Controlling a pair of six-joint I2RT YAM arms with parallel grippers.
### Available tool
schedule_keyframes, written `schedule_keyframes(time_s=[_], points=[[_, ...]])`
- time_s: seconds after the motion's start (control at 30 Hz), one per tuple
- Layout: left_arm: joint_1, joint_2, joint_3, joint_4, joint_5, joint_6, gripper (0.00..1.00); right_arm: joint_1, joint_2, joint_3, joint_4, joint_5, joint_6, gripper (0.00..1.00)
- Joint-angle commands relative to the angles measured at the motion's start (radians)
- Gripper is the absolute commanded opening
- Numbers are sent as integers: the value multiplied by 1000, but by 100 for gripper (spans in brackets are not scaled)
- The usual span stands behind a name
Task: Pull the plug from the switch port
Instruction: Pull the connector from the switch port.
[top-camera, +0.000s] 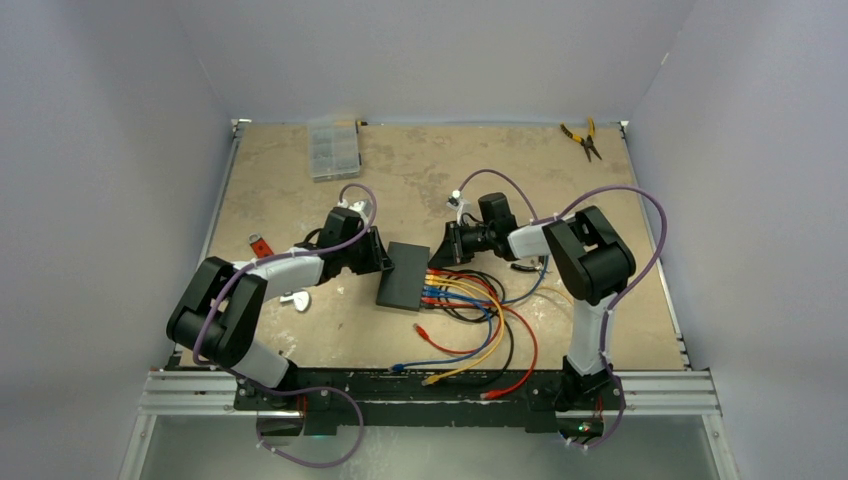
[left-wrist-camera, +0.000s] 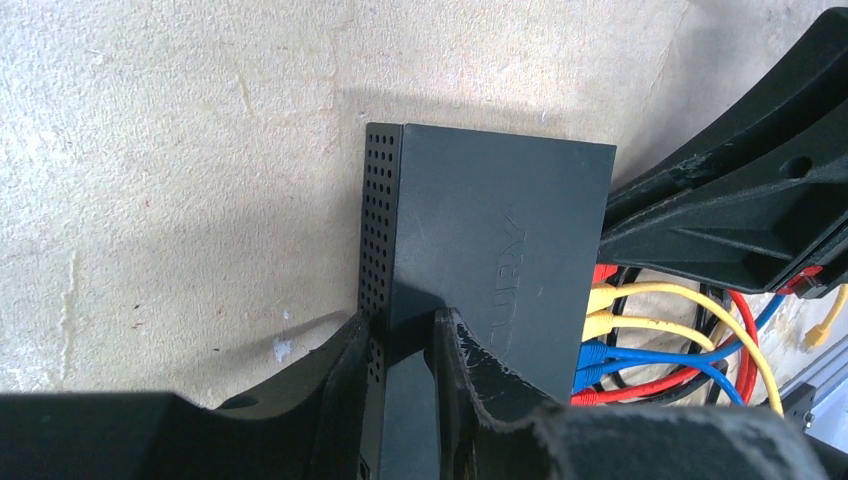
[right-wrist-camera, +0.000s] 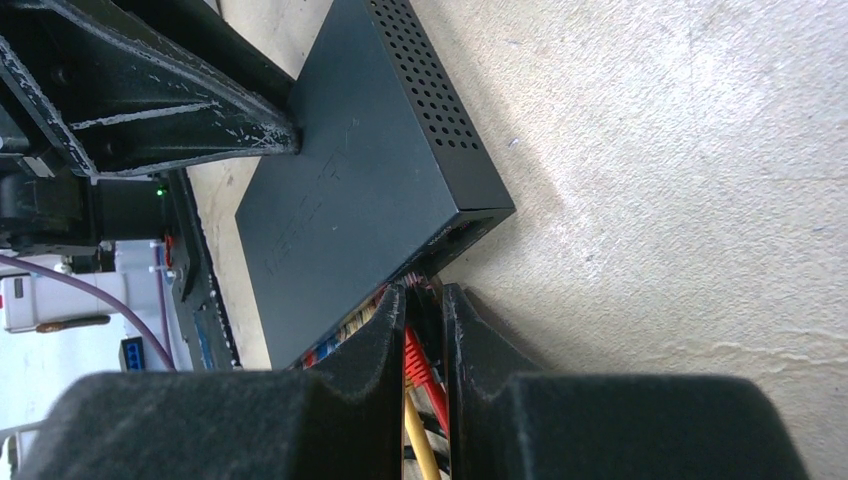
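The switch (top-camera: 404, 275) is a flat black box lying mid-table, with red, yellow and blue cables in the ports on its right edge. My left gripper (top-camera: 384, 262) is at its left edge. In the left wrist view its fingers straddle the switch's (left-wrist-camera: 500, 230) perforated edge, one against the side wall and one on the top face. My right gripper (top-camera: 441, 250) is at the port row's far end. In the right wrist view it (right-wrist-camera: 425, 292) is shut on a red plug (right-wrist-camera: 415, 352) at the corner of the switch (right-wrist-camera: 350, 190).
Yellow cables (left-wrist-camera: 680, 295) and blue cables (left-wrist-camera: 640, 355) fan out toward the front edge, with loose ends (top-camera: 421, 330) lying there. A clear compartment box (top-camera: 333, 148) and pliers (top-camera: 582, 138) lie at the back. A small red item (top-camera: 260, 245) lies just behind the left arm.
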Motion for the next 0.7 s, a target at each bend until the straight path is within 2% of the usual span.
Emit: schedule_keyframes(time_s=[0.0, 0.67], points=[[6, 59, -29, -137, -176, 21, 22, -3, 30, -69, -221, 163, -38, 0], [5, 51, -23, -153, -189, 34, 19, -28, -55, -83, -270, 183, -47, 0]])
